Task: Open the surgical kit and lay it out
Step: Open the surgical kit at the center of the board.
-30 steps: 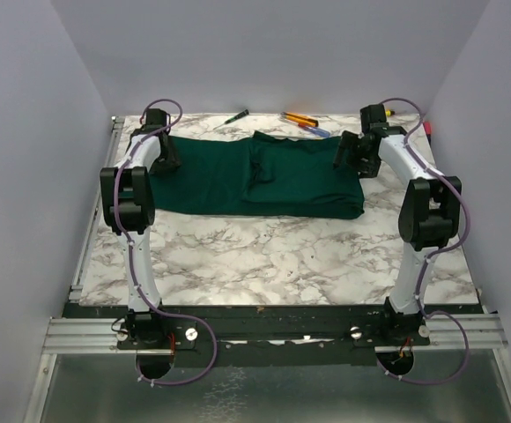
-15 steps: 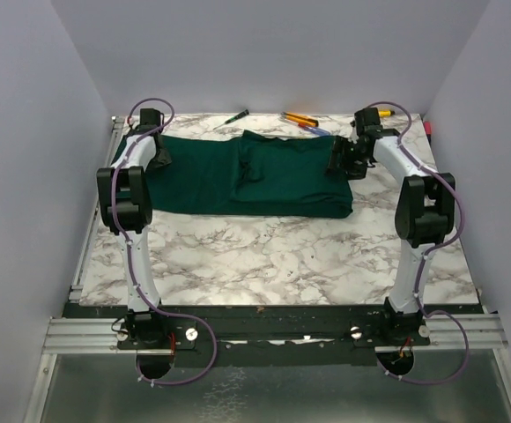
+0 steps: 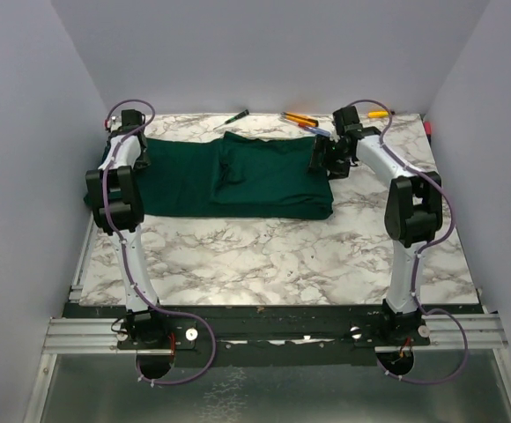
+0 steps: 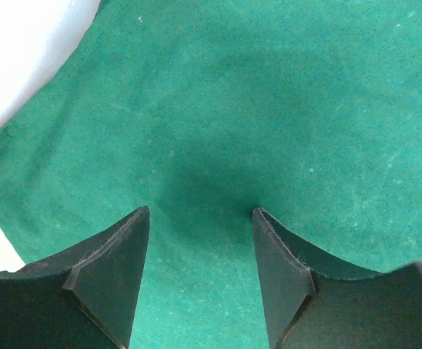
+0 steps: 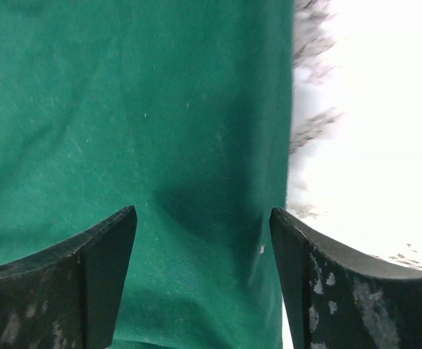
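The surgical kit shows only as a dark green cloth wrap lying folded across the far half of the marble table. A raised fold sits near its middle. The tray, clamps, tweezers and packets are hidden. My left gripper is open over the cloth's left end. The left wrist view shows its jaws apart, tips down on green cloth, near the cloth's edge. My right gripper is open at the cloth's right end. Its jaws straddle the cloth beside its right edge.
Loose tools lie along the back edge: a green-handled screwdriver, an orange-handled one, a blue pen and a yellow-handled tool. A small red object sits at the right wall. Walls close in on three sides.
Both arms and the green cloth have shifted left across the table. The cloth's right end moved from near the right arm's side toward the middle. Both grippers stay open.
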### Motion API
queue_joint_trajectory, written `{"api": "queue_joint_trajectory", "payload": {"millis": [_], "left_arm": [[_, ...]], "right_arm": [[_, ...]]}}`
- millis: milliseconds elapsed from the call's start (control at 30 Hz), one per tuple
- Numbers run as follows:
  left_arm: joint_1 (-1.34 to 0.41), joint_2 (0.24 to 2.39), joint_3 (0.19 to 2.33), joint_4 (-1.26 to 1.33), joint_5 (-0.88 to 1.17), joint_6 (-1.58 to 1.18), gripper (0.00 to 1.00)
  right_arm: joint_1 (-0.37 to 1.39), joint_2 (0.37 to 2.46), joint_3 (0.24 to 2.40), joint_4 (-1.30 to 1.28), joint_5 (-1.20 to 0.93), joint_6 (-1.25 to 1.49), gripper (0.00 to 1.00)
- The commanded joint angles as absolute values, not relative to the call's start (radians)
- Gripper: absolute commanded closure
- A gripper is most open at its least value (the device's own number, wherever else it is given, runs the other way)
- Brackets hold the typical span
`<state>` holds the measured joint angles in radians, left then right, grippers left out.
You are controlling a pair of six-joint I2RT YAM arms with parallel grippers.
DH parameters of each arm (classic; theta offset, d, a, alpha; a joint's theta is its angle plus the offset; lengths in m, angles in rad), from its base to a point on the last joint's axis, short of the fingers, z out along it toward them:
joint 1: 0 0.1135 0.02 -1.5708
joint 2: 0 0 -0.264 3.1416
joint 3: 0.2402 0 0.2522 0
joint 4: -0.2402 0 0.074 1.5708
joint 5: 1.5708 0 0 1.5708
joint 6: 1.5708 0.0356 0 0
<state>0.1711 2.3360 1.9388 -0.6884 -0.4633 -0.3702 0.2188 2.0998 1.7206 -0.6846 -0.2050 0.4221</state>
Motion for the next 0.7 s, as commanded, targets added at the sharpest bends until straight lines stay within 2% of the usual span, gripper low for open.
{"api": "queue_joint_trajectory", "payload": {"millis": [0,133,267,467,667], "left_arm": [[0.189,2.368,1.989,-0.786,-0.424,-0.337,0.39],[0.189,2.312,2.054,-0.791,-0.32,-0.34,0.37],[0.189,2.25,2.043,-0.79,-0.26,-0.351,0.37],[0.189,2.152,1.885,-0.738,-0.187,-0.411,0.38],[0.189,2.068,1.717,-0.654,-0.176,-0.482,0.39]], "right_arm": [[0.217,2.051,1.837,-0.769,0.006,0.446,0.19],[0.263,2.02,1.939,-0.814,0.141,0.416,0.15],[0.394,2.051,2.024,-0.779,0.147,0.383,0.14],[0.569,2.182,2.144,-0.628,0.081,0.418,0.17],[0.675,2.351,2.29,-0.59,0.216,0.441,0.22]]}}
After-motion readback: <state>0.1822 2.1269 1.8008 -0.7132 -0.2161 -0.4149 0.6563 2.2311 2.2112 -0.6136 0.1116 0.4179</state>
